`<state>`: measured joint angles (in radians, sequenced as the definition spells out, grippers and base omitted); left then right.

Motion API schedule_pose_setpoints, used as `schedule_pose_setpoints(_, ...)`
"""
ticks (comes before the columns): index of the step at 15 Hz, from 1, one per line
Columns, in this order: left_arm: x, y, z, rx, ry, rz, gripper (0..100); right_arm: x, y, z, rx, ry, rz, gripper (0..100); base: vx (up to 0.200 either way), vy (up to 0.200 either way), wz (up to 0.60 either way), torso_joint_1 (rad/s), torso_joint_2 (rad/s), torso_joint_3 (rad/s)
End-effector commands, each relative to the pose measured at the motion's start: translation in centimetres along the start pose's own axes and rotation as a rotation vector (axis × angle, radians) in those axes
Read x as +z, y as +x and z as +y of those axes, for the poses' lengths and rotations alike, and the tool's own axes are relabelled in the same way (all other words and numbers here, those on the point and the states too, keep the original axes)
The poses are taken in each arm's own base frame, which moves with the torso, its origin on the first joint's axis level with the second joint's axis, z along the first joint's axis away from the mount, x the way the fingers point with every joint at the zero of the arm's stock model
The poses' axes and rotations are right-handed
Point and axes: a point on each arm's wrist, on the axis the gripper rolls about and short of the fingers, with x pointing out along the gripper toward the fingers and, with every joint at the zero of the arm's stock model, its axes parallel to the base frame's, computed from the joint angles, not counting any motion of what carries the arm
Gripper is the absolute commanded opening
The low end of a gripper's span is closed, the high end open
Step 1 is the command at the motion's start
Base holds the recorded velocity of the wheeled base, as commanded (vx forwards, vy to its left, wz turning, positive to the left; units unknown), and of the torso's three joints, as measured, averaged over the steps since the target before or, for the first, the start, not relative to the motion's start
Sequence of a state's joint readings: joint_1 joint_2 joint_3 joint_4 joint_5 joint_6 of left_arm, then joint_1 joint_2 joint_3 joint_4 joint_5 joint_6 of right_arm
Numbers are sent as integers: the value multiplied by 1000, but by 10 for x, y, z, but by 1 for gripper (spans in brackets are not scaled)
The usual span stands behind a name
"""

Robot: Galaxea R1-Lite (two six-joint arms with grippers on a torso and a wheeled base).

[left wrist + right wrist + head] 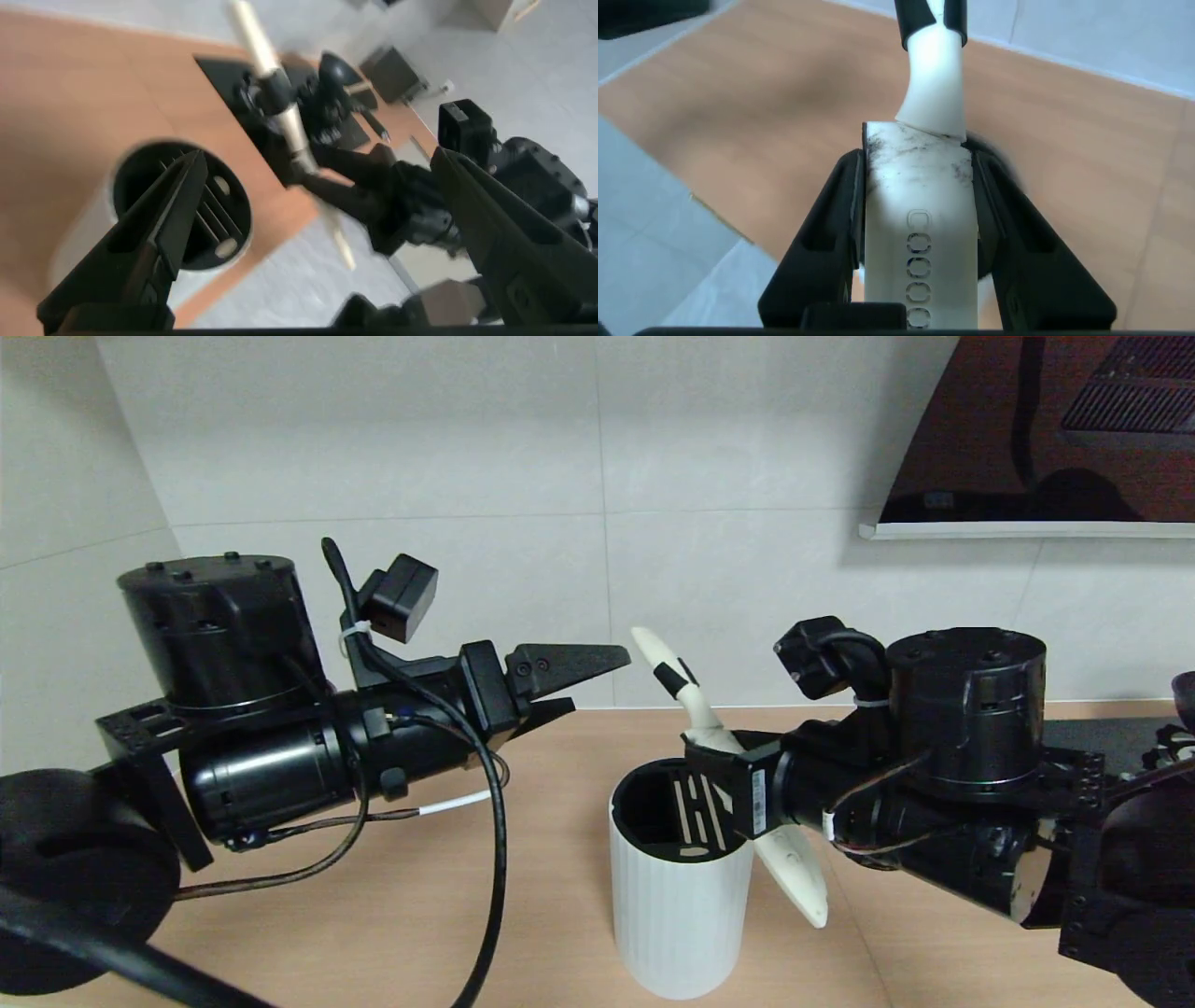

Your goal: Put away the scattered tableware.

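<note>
From the head, the right gripper is closed on a tilted spatula just beside the white holder on the bench. The left gripper is wide open and empty. The left wrist looks down into the holder. From the right wrist, the spatula is clamped firmly. So tilted, I think it may catch the rim and tip the holder.

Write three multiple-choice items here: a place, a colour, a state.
1. Where is the white utensil? A) flat on the counter B) gripped by the right hand C) hanging on the wall
2. What colour is the ribbed holder outside? A) white B) red C) black
3. How is the left hand? A) shut on a spoon B) open, empty C) shut on a cup
B: its fingers clamp the utensil's middle. A: the ribs are white. B: its fingers stand apart, nothing between.
</note>
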<state>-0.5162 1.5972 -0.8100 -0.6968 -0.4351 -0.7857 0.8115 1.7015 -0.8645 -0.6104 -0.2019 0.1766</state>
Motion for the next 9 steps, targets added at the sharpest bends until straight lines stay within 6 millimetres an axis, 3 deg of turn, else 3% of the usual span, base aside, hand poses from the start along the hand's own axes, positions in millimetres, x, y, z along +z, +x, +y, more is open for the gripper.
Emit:
schedule_pose_setpoints(1, -5, 11, 7, 12, -22, 26, 100, -16, 18, 8, -19, 1, -7, 0, 0, 0, 0, 0, 0, 0)
schedule_pose_setpoints(9, -15, 44, 28, 52, -25, 6, 100, -13, 3, 26, 35, 9, -34, 0, 0, 0, 0, 0, 0, 0)
